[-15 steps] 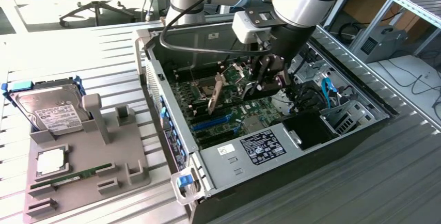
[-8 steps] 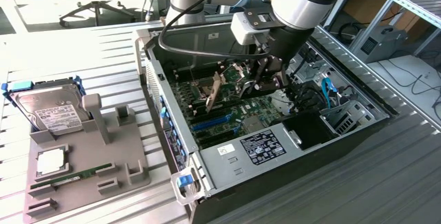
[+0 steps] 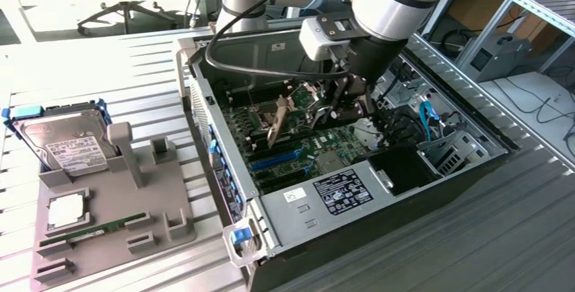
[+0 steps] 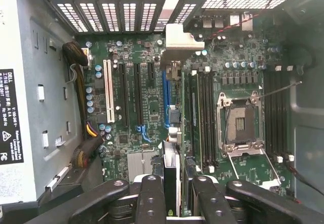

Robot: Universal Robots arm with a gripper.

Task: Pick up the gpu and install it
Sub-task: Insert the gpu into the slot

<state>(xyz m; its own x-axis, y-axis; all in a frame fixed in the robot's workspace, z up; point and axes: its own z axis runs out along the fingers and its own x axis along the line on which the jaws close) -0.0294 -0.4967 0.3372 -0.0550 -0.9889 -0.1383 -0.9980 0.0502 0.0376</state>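
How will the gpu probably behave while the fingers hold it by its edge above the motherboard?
The gpu is a thin flat board, so it probably stays stiff and does not sag. It looks light for its length. Held edge-on between the fingers of the gripper, it may twist or slip if it meets the motherboard crookedly.

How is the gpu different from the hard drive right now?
The gpu is held edge-on in the gripper over the motherboard inside the computer case; the hard drive leans in the grey holder outside it. The gpu is a thin green board; the hard drive is a thicker silver block with a white label. Both are rectangular.
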